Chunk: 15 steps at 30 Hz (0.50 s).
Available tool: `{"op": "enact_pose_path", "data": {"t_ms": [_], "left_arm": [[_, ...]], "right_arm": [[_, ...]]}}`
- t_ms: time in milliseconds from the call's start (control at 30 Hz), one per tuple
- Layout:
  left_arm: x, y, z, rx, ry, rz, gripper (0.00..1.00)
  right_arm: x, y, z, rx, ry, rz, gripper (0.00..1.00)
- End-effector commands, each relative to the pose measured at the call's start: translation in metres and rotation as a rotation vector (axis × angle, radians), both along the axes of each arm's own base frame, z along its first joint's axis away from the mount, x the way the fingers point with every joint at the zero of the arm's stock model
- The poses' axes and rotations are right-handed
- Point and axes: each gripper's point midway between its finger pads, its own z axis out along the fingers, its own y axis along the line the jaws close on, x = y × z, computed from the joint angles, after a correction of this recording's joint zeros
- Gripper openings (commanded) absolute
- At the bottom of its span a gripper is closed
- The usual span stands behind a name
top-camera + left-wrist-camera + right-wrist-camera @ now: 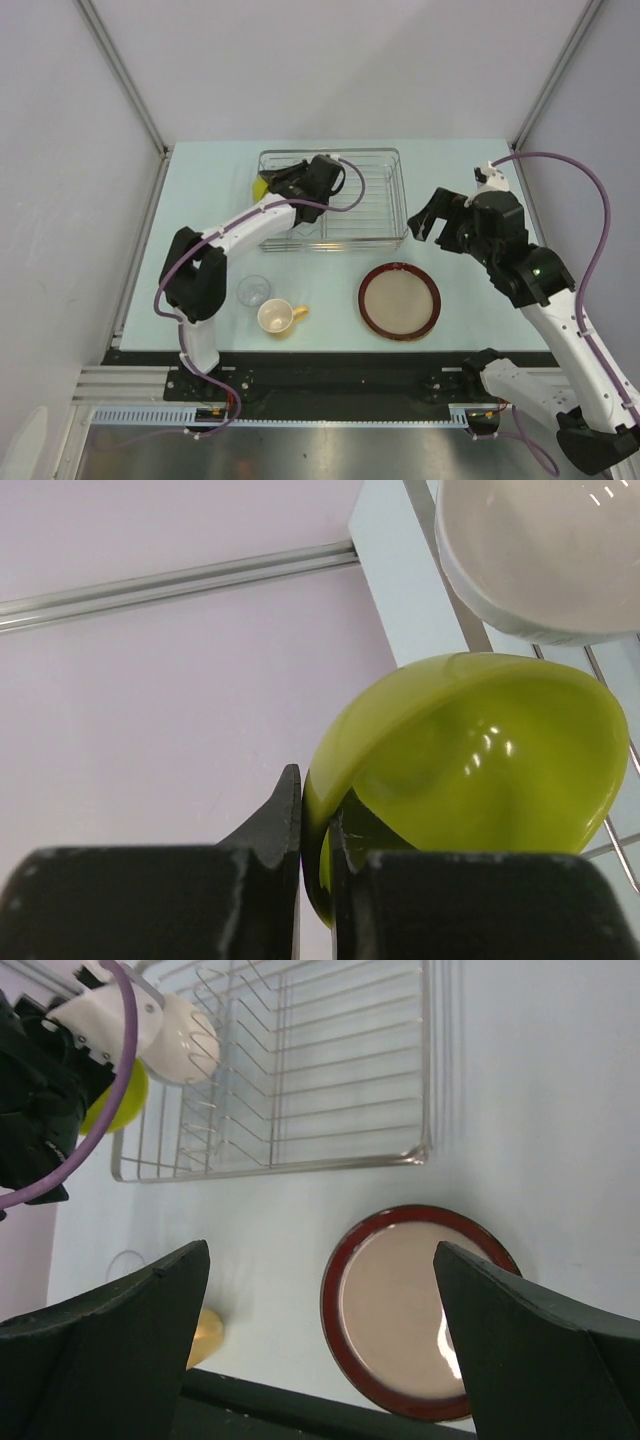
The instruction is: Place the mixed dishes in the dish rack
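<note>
Pale-blue desk, grey walls around. Dish rack sits at the far middle. My left hand is at the rack's left rim, clamped on the rim of the lime-green bowl. The white bowl is just beside it, over the wires. My right hand hovers off the rack's right end, spread wide and empty. Red-rimmed plate lies flat on the rack's near side, closest to my right arm. Mug and glass stand near the rack's near-left corner.

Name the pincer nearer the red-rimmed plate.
Right. The right pincer hangs open just beyond the plate; the left pincer is over the rack's far-left corner, gripping the lime-green bowl.
</note>
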Motion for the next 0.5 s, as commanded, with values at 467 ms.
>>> {"op": "enact_pose_path", "data": {"t_ms": [467], "left_arm": [[-0.026,0.006,-0.023,0.169,-0.002,0.069,0.0]], "right_arm": [[-0.007,-0.004,-0.015,0.041,0.061,0.049,1.0]]}}
